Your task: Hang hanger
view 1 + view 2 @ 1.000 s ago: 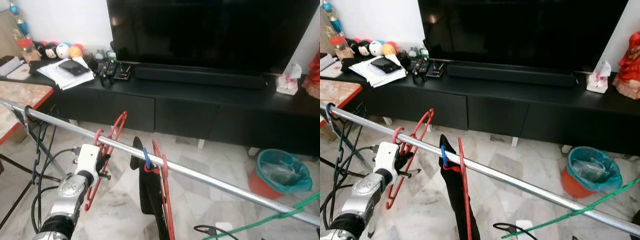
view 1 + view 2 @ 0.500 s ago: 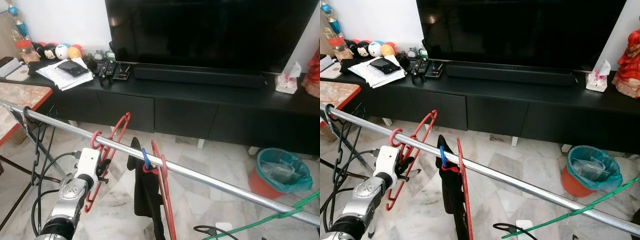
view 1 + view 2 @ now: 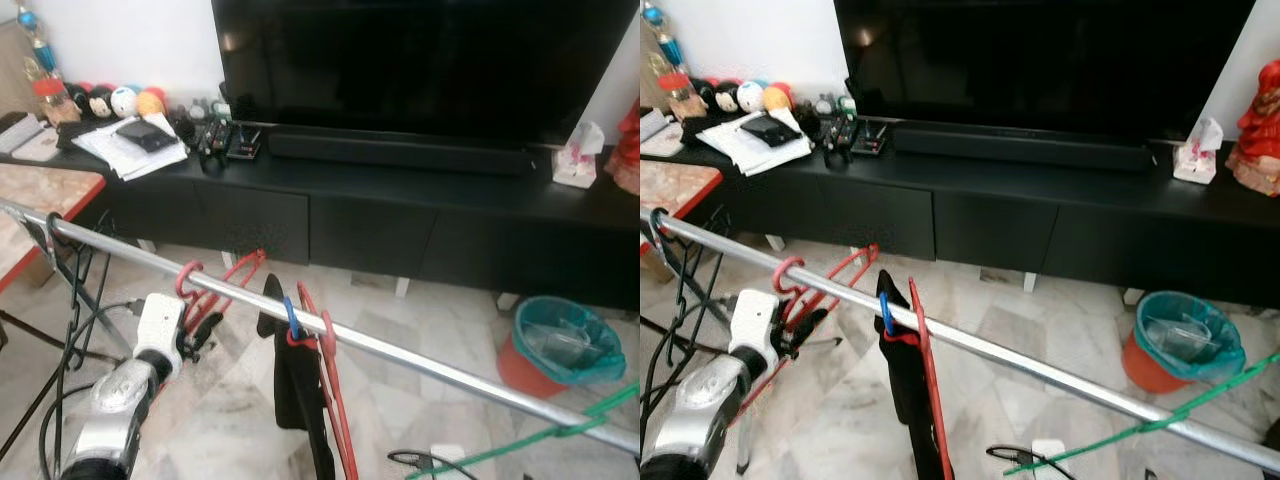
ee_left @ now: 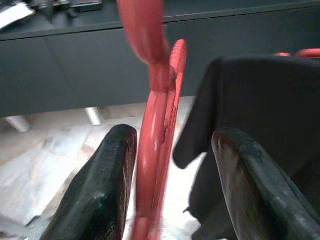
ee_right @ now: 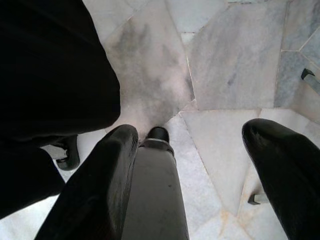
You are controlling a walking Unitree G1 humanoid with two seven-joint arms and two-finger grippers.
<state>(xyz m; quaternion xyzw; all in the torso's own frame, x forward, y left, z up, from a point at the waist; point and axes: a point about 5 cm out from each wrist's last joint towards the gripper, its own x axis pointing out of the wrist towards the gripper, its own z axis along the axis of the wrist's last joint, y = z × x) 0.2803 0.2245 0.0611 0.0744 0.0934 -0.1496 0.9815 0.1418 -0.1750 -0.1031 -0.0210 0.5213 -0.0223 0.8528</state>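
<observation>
Orange bin (image 3: 565,350) with teal liner standing on the marble floor (image 3: 420,330) at far right, below the black TV counter (image 3: 400,215); contents crumpled and translucent, perhaps plastic wrap, not clearly identifiable.

Red plastic hanger (image 3: 212,290) hooked over the silver rail (image 3: 400,352) at left of centre, hook curled over the rail, body tilted away toward the counter. Ridged edge and thin flat frame seen up close in the left wrist view (image 4: 160,145), hook there blurred.

Left claw (image 3: 200,325) just below the rail, its two black fingers (image 4: 102,195) spread apart on either side of the hanger's frame; contact with the frame not resolvable, so open rather than clamped. Lower part of the hanger hidden behind the white wrist housing.

Second red hanger (image 3: 330,400) with a blue hook (image 3: 291,318) on the rail just to the right, carrying a black garment (image 3: 295,390); both cut off at the near edge. Green cord (image 3: 540,435) at far right on the rail, partly out of frame.

Right claw (image 5: 190,165) wide open above the floor, holding nothing, black cloth (image 5: 50,75) beside it.
</observation>
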